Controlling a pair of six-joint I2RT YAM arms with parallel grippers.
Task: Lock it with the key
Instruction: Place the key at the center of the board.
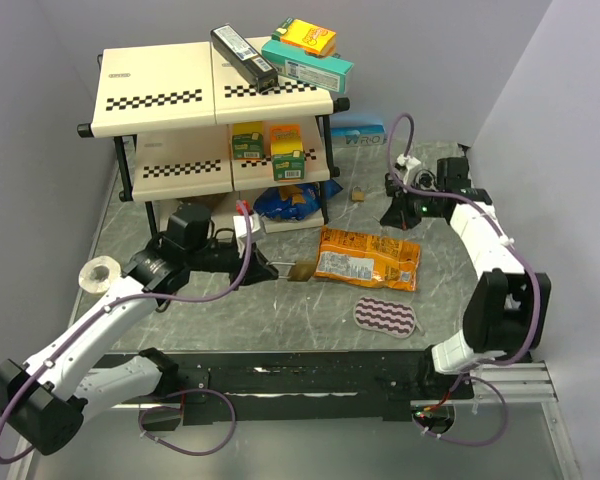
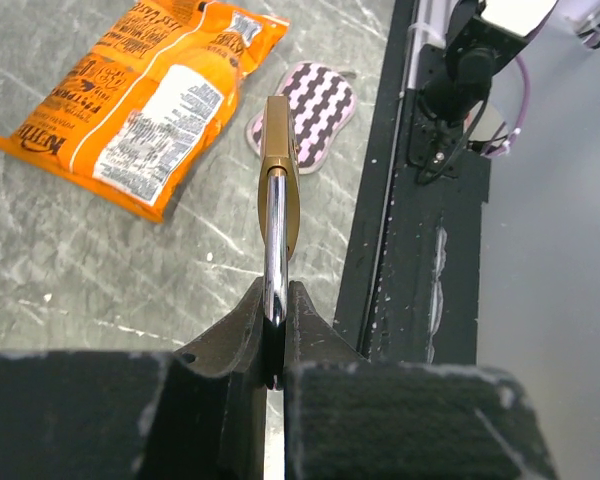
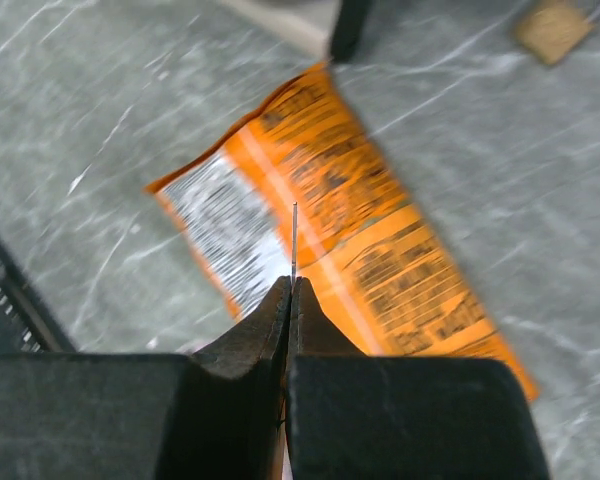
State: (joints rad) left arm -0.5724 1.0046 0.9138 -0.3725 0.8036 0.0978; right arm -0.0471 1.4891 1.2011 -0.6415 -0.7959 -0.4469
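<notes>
My left gripper (image 1: 272,266) (image 2: 275,300) is shut on the silver shackle (image 2: 275,255) of a brass padlock (image 1: 302,270) (image 2: 280,150). It holds the padlock out above the table, left of the orange bag. My right gripper (image 1: 395,212) (image 3: 292,285) is shut on a thin metal key (image 3: 294,240), seen edge-on and sticking out past the fingertips, above the orange bag. The key is too small to make out in the top view. The two grippers are well apart.
An orange snack bag (image 1: 368,258) lies mid-table, with a wavy-striped pad (image 1: 387,316) in front of it. A three-tier shelf (image 1: 215,100) with boxes stands at the back left, with a blue bag (image 1: 285,200) on its bottom tier. A small tan item (image 1: 358,194) and a tape roll (image 1: 102,273) also lie on the table.
</notes>
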